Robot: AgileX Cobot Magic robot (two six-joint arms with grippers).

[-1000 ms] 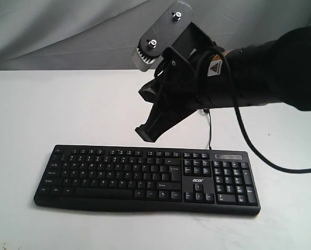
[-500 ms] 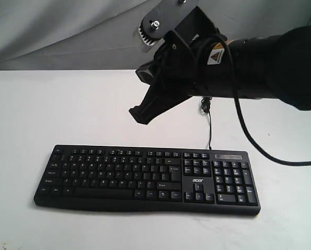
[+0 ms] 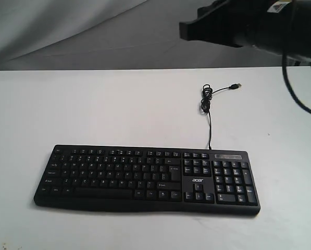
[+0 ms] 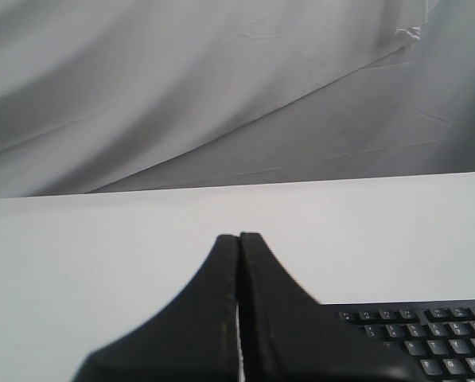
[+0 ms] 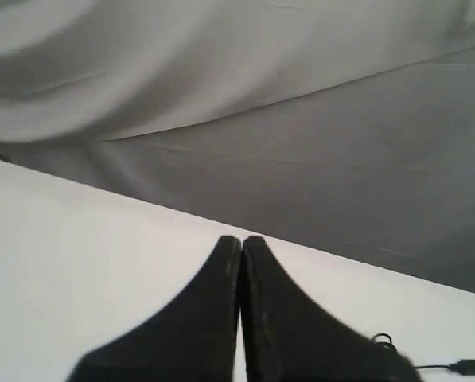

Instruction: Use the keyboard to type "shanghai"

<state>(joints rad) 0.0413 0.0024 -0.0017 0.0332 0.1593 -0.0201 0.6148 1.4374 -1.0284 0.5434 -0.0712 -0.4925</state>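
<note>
The black keyboard (image 3: 145, 179) with white legends lies flat near the table's front edge, and no gripper touches it. Its thin cable (image 3: 209, 117) runs back to a loose USB plug (image 3: 237, 85). My right gripper (image 3: 186, 29) is high at the upper right, well above and behind the keyboard. In the right wrist view that gripper (image 5: 241, 239) is shut on nothing, with the cable's plug (image 5: 464, 367) beyond it. My left gripper (image 4: 239, 236) is also shut and empty, hovering over white table beside a corner of the keyboard (image 4: 432, 334). The exterior view does not show the left arm.
The white table (image 3: 92, 109) stretches behind and to both sides of the keyboard. A grey cloth backdrop (image 3: 82, 36) hangs behind the table's far edge. The right arm's black cable (image 3: 296, 99) loops down at the right side.
The right arm has risen and swung to the upper right, from just above the keyboard's back edge to the frame's top. The keyboard has not moved.
</note>
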